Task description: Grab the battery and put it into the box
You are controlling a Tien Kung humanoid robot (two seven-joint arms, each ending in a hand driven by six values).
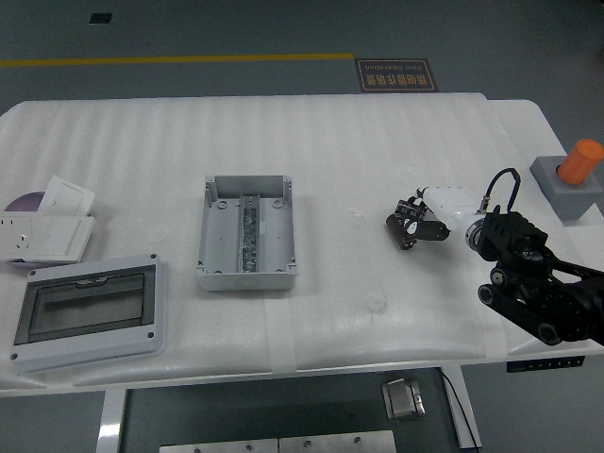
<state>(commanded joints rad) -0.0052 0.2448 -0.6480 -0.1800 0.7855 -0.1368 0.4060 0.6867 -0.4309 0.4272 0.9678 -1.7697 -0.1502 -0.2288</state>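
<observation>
I see my right hand [415, 225], black-fingered on a white wrist section, reaching in over the white padded table [377, 151] from the right edge; its fingers are at a small dark cylindrical battery [408, 232], which sits at the fingertips, at or just above the table surface; I cannot tell whether it is lifted clear; my left hand does not appear in the view.

The open grey plastic junction box [247, 232], rectangular with a metal rail along its floor, lies well to the left of the hand; the table between hand and box is bare, giving open room for travel; the box's right wall is the nearest edge to the hand.

Farther left of the box, near the table's front edge, lies a grey enclosure cover with a dark transparent window [90, 316]; beyond it, at the left edge, white switch plates [52, 222] lie stacked over a purple disc [28, 201].

Behind and to the right of the hand, at the table's right edge, a grey block holding an orange cylinder [576, 175] stands clear of the arm; the front edge of the table lies near the forearm.
</observation>
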